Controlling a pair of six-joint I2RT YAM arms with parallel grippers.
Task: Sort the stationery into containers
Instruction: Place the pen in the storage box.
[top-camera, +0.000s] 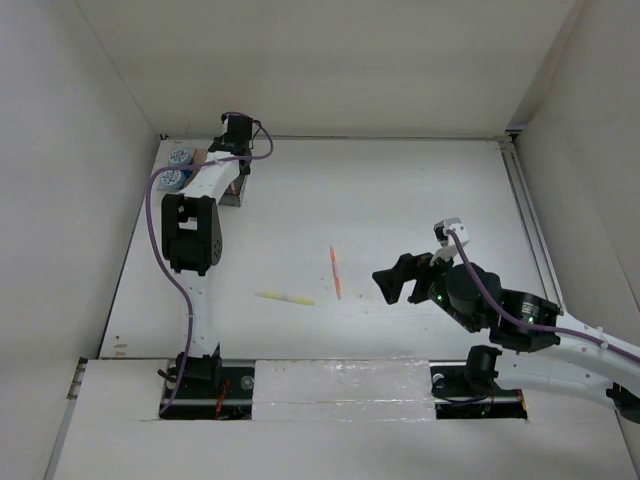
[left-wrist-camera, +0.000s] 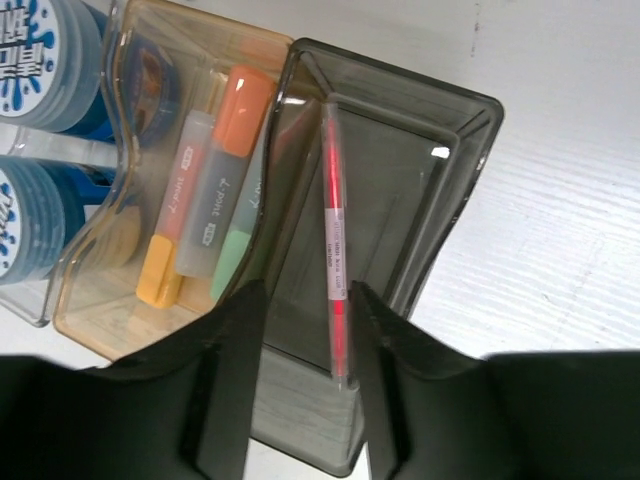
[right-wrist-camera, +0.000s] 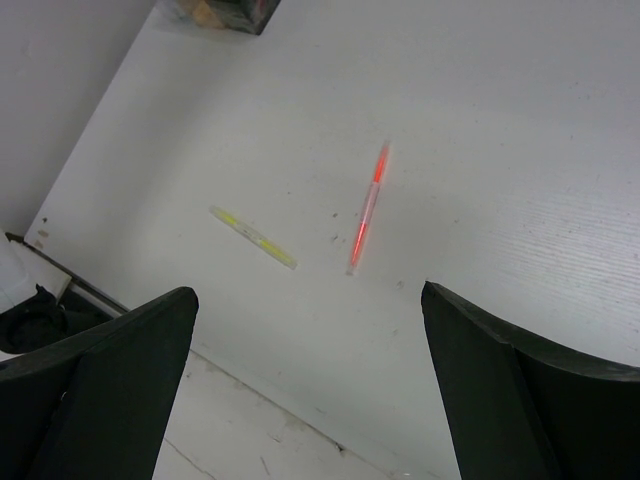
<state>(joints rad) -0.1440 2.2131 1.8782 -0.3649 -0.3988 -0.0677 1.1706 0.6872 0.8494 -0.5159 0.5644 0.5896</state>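
My left gripper (left-wrist-camera: 308, 296) hangs open over the smoky dark grey bin (left-wrist-camera: 470, 160). A thin red pen (left-wrist-camera: 334, 230) lies inside that bin, close to the right finger, its near tip on the bin's wall. The amber bin (left-wrist-camera: 105, 325) holds several short highlighters (left-wrist-camera: 222, 170). The clear bin (left-wrist-camera: 28, 308) holds two blue-and-white rolls (left-wrist-camera: 35, 50). In the top view my left gripper (top-camera: 228, 170) is at the bins in the far left corner. My right gripper (top-camera: 392, 278) is wide open and empty above the table (right-wrist-camera: 310, 385). An orange-red pen (right-wrist-camera: 366, 208) and a yellow pen (right-wrist-camera: 253, 237) lie ahead of it.
The orange-red pen (top-camera: 336, 271) and yellow pen (top-camera: 284, 297) lie mid-table in the top view. White walls close in the table on the left, back and right. A taped seam (top-camera: 340, 385) runs along the near edge between the arm bases.
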